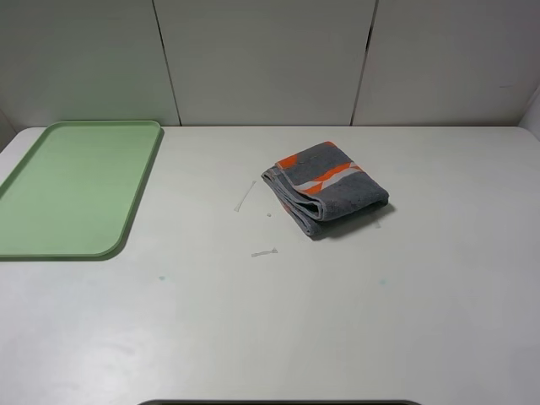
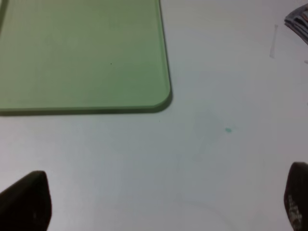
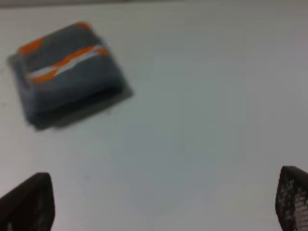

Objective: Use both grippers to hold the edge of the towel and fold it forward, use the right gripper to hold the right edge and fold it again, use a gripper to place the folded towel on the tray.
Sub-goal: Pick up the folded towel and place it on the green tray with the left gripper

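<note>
The dark grey towel (image 1: 327,189) lies folded into a thick bundle right of the table's middle, its orange-and-white band on top. The right wrist view shows the towel (image 3: 67,74) too, some way off from my right gripper (image 3: 163,202), whose jaws stand wide apart with nothing between them. The pale green tray (image 1: 76,190) sits bare at the far left. Its corner (image 2: 161,98) appears in the left wrist view, beyond my open, empty left gripper (image 2: 166,202). A sliver of the towel (image 2: 299,23) shows at that view's border. Neither arm appears in the exterior high view.
Two small white scraps (image 1: 245,197) (image 1: 265,252) lie on the white table between tray and towel. A tiny green speck (image 2: 228,129) marks the tabletop near the tray. White wall panels (image 1: 270,59) close off the back edge.
</note>
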You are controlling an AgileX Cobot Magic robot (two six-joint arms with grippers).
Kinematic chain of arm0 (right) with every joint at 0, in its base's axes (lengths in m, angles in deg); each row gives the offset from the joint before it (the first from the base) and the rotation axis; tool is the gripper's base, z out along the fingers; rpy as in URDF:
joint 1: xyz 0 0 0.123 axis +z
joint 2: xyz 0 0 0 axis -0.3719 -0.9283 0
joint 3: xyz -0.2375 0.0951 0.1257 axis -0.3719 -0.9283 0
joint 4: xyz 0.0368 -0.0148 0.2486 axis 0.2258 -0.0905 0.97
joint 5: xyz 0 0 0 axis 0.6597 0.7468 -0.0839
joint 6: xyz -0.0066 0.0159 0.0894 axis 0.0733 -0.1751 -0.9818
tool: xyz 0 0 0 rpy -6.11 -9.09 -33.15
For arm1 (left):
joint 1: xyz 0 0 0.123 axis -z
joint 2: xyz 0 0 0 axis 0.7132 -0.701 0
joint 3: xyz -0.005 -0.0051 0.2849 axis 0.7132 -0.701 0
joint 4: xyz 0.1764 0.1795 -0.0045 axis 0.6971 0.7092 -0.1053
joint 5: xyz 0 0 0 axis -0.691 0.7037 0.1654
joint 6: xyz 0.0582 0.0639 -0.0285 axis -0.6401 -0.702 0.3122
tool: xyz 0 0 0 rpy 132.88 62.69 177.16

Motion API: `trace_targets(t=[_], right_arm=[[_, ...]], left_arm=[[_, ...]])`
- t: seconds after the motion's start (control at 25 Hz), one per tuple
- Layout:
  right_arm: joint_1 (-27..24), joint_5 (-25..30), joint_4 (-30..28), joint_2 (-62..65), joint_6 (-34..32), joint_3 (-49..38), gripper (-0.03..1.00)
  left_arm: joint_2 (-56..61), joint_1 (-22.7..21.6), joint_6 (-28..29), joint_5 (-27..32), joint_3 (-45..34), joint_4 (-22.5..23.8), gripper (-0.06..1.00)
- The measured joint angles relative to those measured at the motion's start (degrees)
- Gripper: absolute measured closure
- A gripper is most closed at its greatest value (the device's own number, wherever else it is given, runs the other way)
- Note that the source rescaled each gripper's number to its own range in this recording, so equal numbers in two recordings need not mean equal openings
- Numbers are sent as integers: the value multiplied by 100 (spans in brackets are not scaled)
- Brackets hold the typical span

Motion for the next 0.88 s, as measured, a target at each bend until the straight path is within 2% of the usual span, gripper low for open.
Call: trace_targets(t=[0.2, 0.32, 0.88], right_arm=[[-698, -158, -17, 557, 0, -452, -3], [-950, -203, -12, 664, 0, -663, -3], [-991, -298, -12, 670, 0, -687, -3]], left_arm=[[0, 0, 0, 0, 0, 0, -3], [0, 0, 0, 0, 0, 0, -3], [0, 0, 0, 0, 0, 0, -3]])
